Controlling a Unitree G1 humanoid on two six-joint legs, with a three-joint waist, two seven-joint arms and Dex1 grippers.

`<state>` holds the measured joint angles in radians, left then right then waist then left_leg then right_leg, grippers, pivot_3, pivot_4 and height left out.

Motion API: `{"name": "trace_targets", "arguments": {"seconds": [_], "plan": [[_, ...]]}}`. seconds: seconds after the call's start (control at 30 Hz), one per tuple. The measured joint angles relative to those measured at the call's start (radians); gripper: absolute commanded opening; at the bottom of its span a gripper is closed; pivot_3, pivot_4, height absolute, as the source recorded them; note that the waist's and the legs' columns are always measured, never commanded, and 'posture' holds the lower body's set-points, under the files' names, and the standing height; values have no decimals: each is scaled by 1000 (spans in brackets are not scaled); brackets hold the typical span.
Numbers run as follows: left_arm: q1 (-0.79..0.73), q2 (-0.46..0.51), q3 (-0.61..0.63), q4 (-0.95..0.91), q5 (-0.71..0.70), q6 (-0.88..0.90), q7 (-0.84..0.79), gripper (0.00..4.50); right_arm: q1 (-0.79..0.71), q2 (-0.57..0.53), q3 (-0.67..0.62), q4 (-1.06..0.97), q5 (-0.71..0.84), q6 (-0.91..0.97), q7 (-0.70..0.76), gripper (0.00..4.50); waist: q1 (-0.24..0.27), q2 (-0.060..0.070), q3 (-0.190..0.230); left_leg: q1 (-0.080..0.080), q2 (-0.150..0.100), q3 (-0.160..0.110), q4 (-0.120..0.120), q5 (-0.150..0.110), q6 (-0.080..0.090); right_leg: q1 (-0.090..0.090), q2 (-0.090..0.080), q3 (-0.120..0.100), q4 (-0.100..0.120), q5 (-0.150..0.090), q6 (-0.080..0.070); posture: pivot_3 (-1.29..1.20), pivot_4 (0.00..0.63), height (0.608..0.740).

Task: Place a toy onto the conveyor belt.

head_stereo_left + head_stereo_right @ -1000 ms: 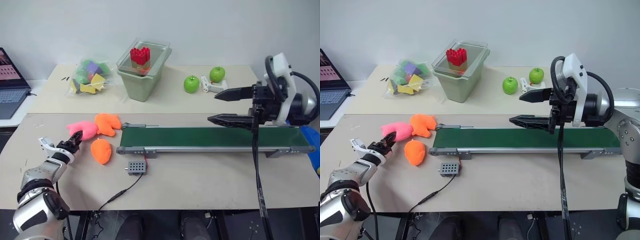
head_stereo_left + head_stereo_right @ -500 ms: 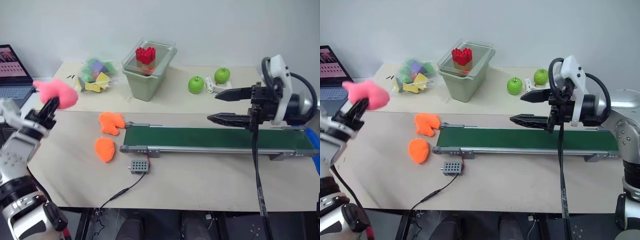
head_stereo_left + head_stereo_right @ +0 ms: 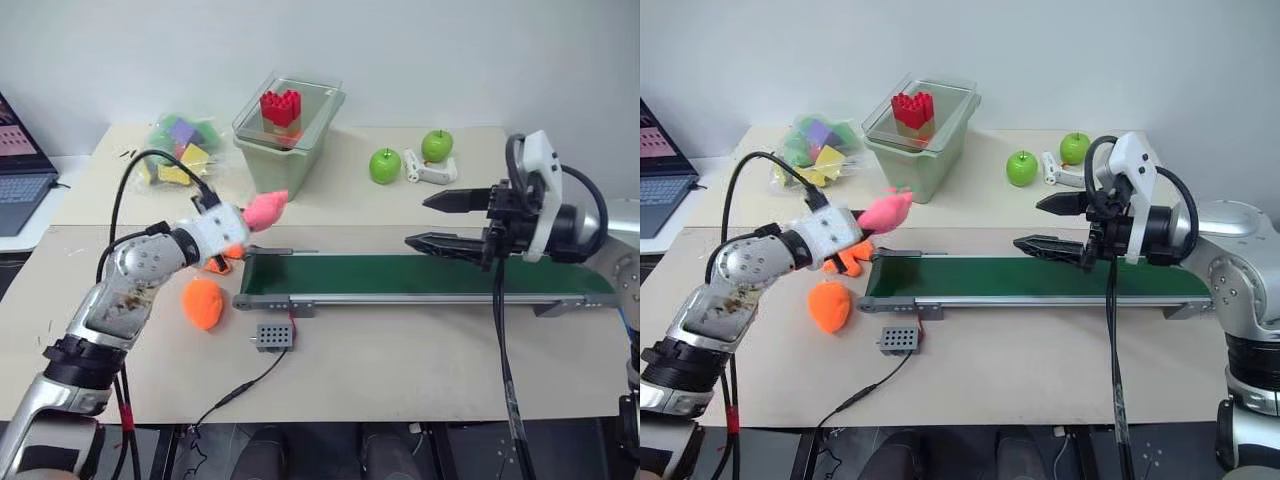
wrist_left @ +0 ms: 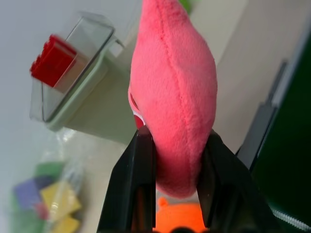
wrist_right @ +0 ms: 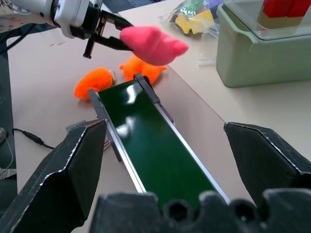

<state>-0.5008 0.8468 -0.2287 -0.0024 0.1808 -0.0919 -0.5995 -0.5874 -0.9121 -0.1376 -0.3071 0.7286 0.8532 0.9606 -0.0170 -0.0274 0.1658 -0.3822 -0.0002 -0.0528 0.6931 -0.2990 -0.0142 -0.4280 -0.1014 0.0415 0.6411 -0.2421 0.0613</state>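
Left end effector (image 3: 240, 222) is clamped on the toy (image 3: 264, 209); in the left wrist view both black fingers (image 4: 141, 170) press into the pink plush from either side, squeezing it near its lower end so most of the body sticks out past the fingertips. We read this as a deliberate pinch: gripping one end leaves the bulk of the toy free to meet the belt first.

The toy hangs in the air, clear of the desk (image 3: 400, 360), just beside the left end of the conveyor belt (image 3: 420, 275) and a little behind its near roller. It is not yet over the green surface. We judge the carry is mostly done and the remaining step is to bring the toy across onto the belt and let go.

Right end effector (image 3: 440, 220) hovers with its fingers spread wide apart, holding nothing, above the belt's right half. We take it as parked out of the way, leaving the left end free for the drop.

Two orange plush toys (image 3: 203, 301) lie on the desk near the belt's left end, one partly hidden under the left arm. They sit below the carry path, so a low approach could brush them.

The small grey box (image 3: 272, 336) sits in front of the belt frame with its cable trailing toward the desk edge.

Risk noted: soft plush may cling to a finger on release.
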Motion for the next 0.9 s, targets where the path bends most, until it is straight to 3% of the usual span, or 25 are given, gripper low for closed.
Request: {"name": "trace_targets", "arguments": {"seconds": [0.2,0.3,0.5,0.9], "plan": [[11,89,-52,93,250,-351,78,1097,43,0,-39,-34,2,0,-25,4500,5,0,0,-1,0,0,1,0,0,0,0,-1,0,0,1,0,150,740],[31,94,-50,99,291,-431,104,1097,47,0,-40,-41,3,0,-33,4500,4,0,0,0,0,0,1,0,1,0,0,-1,0,0,1,0,150,740],[117,80,-54,91,340,-519,134,1097,53,1,-50,-52,4,0,-50,4500,3,0,0,0,0,0,1,-1,2,1,0,-1,1,0,1,0,150,740],[57,38,-70,210,534,-593,284,1097,52,-6,-68,-56,31,0,-51,4500,1,0,0,3,0,0,2,-1,2,3,1,-1,3,0,1,0,150,740]]}}
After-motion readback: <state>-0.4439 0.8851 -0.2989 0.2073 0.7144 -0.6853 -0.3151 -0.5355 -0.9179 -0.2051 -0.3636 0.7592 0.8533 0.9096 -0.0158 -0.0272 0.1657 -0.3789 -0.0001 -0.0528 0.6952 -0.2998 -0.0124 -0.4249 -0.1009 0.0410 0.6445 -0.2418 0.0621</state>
